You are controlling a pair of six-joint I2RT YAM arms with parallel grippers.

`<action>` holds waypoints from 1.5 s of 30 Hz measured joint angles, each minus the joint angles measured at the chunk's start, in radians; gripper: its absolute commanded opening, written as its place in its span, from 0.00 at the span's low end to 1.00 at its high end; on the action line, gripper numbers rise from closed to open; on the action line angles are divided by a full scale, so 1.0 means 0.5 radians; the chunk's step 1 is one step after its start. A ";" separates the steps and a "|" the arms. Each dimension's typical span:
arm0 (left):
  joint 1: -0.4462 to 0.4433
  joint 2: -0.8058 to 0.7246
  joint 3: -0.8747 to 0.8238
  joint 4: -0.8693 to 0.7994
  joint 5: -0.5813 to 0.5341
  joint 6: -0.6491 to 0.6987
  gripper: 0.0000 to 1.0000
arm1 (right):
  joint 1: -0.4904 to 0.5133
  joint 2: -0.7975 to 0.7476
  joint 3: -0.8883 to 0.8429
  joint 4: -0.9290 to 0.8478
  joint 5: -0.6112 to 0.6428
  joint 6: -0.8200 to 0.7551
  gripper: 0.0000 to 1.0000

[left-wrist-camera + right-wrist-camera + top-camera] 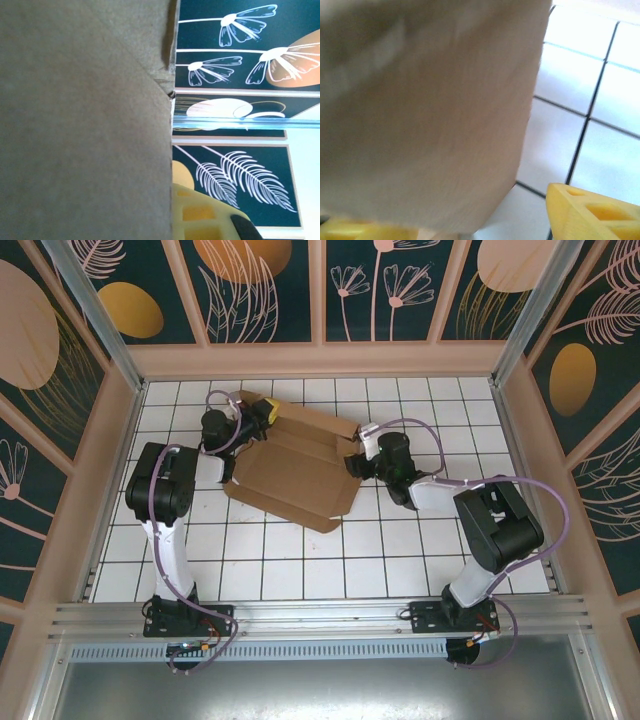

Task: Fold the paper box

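white tiled floor (400, 550), flower-patterned walls (270, 290). 1 paper box (290, 475): brown cardboard, partly folded, lying mid-floor. left gripper (258, 412): pressed together on the box's far left flap. right gripper (356, 455): 2 yellow fingers (590, 210) spread around its right flap.

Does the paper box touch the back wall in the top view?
No, a strip of white tiles shows between the paper box and the back wall.

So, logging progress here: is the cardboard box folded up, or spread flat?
Mostly spread: the cardboard box lies as an open sheet on the tiles, with only its far flaps looking lifted.
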 measured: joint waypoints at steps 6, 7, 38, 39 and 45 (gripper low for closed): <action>-0.024 -0.054 0.002 -0.149 -0.027 0.108 0.00 | 0.055 0.078 0.000 0.127 0.207 -0.042 0.66; -0.024 -0.059 0.008 -0.169 -0.026 0.117 0.00 | 0.072 0.093 0.001 0.149 0.250 -0.052 0.65; -0.217 -0.410 0.134 -1.132 -0.701 0.087 0.00 | 0.275 0.745 0.804 -0.039 1.640 0.185 0.00; -0.226 -0.417 0.134 -1.147 -0.729 0.079 0.03 | 0.280 0.761 0.829 -0.053 1.653 0.204 0.00; -0.261 -0.426 0.117 -1.196 -0.645 0.086 0.33 | 0.284 0.750 0.755 0.041 1.541 0.166 0.07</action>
